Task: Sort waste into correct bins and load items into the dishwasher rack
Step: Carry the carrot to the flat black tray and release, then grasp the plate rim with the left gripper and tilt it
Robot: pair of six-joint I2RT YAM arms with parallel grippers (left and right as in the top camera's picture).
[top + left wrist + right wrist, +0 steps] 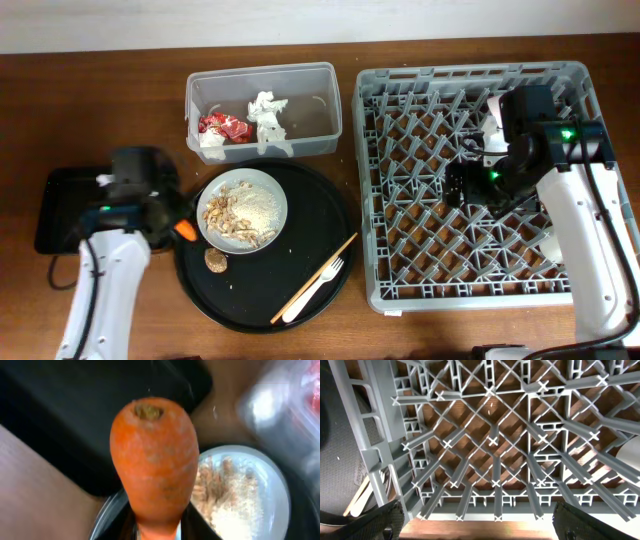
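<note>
My left gripper (172, 222) is shut on the orange carrot (185, 231) and holds it between the shallow black tray (58, 208) and the white plate (270, 195) of beige food scraps (238, 212). In the left wrist view the carrot (152, 460) fills the middle, its thin end in the jaws (160, 530). The clear tub (325, 105) holds the red wrapper (225, 127) and white tissues (268, 120). The white fork (312, 293) and chopstick (318, 275) lie on the round black tray. My right gripper (458, 187) is open and empty over the grey rack (470, 290), whose lattice (492, 440) fills its wrist view.
The large round black tray (300, 225) carries the plate, the fork, the chopstick and a small brown round piece (215, 260). White items show in the rack at the back right (493, 110) and the right side (551, 246). The table is brown wood.
</note>
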